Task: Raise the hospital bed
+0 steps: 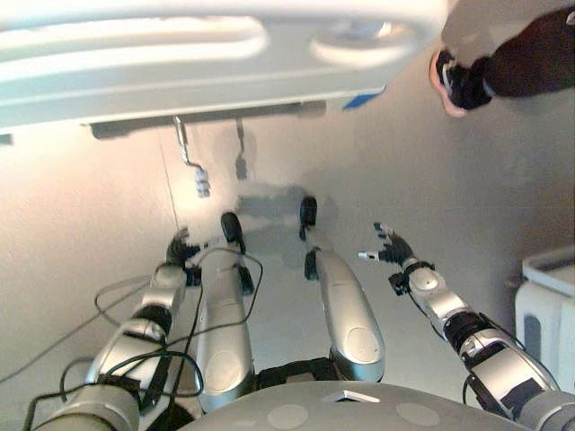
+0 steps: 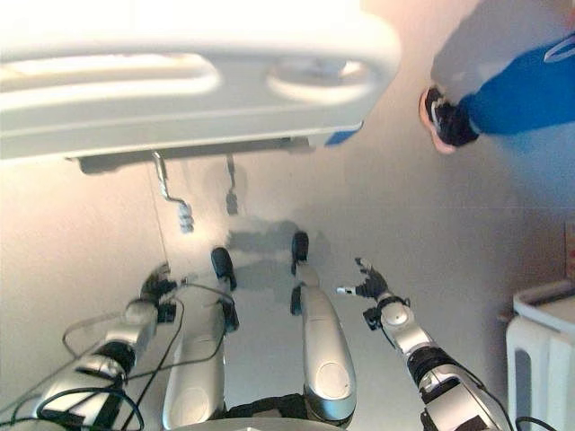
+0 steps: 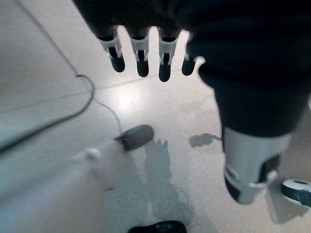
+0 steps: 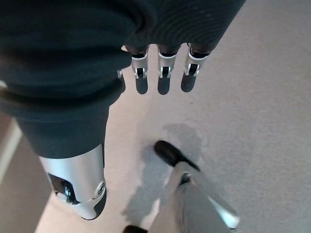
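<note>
Best done by bringing one hand forward and down to the crank handle (image 1: 201,182) hanging under the bed's footboard (image 1: 180,72), closing round the grip squarely before any turning, and keeping the wrist in line with the shaft so the grip does not slip. Neither hand there yet: left hand (image 1: 180,251) low over the floor, fingers straight and apart, holding nothing; right hand (image 1: 388,250) likewise spread and empty, well apart from the bed. Footboard pale, moulded, with two recessed grips; the crank's shadow on the floor just beside it. A person's shoe (image 1: 454,83) near the bed's corner.
</note>
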Controlling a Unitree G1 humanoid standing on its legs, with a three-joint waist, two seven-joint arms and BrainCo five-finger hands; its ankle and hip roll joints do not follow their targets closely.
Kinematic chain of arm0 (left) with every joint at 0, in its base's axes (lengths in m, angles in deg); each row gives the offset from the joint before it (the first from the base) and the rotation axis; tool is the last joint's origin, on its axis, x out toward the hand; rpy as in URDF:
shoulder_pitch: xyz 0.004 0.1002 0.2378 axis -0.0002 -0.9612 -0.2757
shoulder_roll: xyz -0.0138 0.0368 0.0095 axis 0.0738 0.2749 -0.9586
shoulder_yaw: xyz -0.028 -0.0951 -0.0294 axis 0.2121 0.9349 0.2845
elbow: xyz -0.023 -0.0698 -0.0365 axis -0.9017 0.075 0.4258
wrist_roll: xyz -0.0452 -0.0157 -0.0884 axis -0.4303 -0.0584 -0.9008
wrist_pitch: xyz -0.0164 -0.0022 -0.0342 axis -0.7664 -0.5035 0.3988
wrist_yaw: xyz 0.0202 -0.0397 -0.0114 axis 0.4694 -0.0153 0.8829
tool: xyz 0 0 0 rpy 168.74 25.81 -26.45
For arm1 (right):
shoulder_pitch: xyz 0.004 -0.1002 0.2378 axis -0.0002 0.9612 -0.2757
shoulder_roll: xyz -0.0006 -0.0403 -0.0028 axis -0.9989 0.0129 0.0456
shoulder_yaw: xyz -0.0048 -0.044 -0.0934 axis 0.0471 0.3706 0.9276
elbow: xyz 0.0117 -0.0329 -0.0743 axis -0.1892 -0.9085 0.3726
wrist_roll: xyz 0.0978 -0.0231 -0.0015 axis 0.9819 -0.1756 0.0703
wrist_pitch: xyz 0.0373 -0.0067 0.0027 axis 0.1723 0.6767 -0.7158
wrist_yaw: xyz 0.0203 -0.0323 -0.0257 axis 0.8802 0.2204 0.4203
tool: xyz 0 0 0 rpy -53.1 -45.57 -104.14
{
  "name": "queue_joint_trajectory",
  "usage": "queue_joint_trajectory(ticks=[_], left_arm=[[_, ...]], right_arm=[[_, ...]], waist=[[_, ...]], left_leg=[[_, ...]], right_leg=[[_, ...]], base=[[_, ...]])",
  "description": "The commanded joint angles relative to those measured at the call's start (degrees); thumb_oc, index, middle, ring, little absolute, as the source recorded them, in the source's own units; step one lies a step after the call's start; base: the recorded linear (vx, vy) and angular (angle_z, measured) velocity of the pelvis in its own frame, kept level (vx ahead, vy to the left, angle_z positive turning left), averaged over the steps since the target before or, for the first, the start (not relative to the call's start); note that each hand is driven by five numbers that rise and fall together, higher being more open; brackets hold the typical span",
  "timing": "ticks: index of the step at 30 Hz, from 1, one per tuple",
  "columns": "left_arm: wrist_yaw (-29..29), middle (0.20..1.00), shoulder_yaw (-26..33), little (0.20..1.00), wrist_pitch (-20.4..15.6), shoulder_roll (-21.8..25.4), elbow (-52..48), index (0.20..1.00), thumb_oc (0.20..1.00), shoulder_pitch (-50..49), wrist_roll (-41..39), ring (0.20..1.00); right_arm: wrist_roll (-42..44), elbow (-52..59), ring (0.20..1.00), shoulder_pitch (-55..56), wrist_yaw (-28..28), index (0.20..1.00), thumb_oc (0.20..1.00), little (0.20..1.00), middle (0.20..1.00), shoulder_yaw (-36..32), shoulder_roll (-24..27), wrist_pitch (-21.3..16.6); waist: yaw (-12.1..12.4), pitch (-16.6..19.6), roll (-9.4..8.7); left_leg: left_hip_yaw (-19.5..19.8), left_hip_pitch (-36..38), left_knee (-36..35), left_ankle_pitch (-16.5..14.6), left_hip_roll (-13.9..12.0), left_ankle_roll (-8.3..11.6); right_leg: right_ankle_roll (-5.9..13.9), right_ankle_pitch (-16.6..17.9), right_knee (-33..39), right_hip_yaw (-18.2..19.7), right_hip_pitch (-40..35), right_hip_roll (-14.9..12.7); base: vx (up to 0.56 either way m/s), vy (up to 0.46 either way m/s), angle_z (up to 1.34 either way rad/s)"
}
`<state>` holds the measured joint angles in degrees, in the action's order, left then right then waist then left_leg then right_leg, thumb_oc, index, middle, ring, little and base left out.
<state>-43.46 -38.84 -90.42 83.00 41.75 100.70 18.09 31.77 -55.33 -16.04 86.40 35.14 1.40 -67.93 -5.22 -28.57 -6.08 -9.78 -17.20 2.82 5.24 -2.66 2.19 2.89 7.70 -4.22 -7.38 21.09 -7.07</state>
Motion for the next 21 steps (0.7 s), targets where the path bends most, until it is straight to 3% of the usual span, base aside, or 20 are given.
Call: queue_joint_trajectory(ticks=[1,10,11,16,19,21], left_arm=[[1.82,1.000,2.30,1.000,0.18,-1.31,3.49,1.000,1.000,-3.10,4.29,1.000],[3.93,1.000,3.06,1.000,0.31,-3.70,6.98,1.000,1.000,-9.56,9.67,1.000],[4.43,1.000,3.10,1.000,0.26,-4.42,7.21,1.000,1.000,-10.50,10.32,1.000],[5.27,1.000,2.51,1.000,-0.57,-6.07,6.56,1.000,1.000,-12.93,10.85,1.000],[5.38,1.000,2.56,1.000,-0.59,-6.17,6.48,1.000,1.000,-13.23,10.69,1.000],[5.71,1.000,1.74,1.000,-0.80,-6.85,6.73,1.000,1.000,-13.84,11.71,1.000]], right_arm=[[-2.29,-1.73,1.000,2.10,0.58,1.000,1.000,1.000,1.000,-1.73,2.05,1.04],[-3.20,-9.71,1.000,5.34,1.19,1.000,1.000,1.000,1.000,-4.83,-1.16,2.16],[-2.61,-13.05,1.000,5.76,1.31,1.000,1.000,1.000,1.000,-6.27,-2.16,2.69],[-0.29,-17.09,1.000,8.45,2.41,1.000,1.000,1.000,1.000,-9.50,-4.54,3.34],[0.02,-17.67,1.000,8.81,2.64,1.000,1.000,1.000,1.000,-9.74,-4.89,3.44],[0.07,-19.16,1.000,10.18,3.12,1.000,1.000,1.000,1.000,-10.35,-5.86,3.75]], waist=[[0.44,5.07,0.98],[2.23,10.75,3.83],[2.59,12.62,4.40],[3.25,18.87,5.25],[3.33,19.68,5.26],[3.46,22.13,5.29]], left_leg=[[1.37,-1.78,2.66,-0.55,2.42,0.28],[2.34,7.65,-0.46,0.09,1.35,1.45],[2.60,9.51,-1.32,0.00,1.32,1.53],[2.80,15.59,-4.48,-0.04,1.36,1.75],[2.92,16.49,-5.06,-0.09,1.37,1.69],[3.03,19.09,-6.57,-0.25,1.55,1.64]], right_leg=[[5.49,0.41,-1.31,-1.62,-0.79,-0.04],[5.31,-1.76,0.41,-3.06,-10.26,0.53],[5.59,-1.63,1.58,-3.34,-12.20,0.64],[6.00,-1.52,4.90,-4.20,-18.58,1.10],[5.98,-1.67,5.17,-4.37,-19.45,1.20],[5.92,-2.29,5.83,-4.83,-22.21,1.36]], base=[[0.11,-0.045,0.12],[0.07,-0.030,0.10],[0.06,-0.022,0.08],[0.10,-0.016,0.07],[0.08,-0.002,0.12],[0.12,0.007,0.05]])
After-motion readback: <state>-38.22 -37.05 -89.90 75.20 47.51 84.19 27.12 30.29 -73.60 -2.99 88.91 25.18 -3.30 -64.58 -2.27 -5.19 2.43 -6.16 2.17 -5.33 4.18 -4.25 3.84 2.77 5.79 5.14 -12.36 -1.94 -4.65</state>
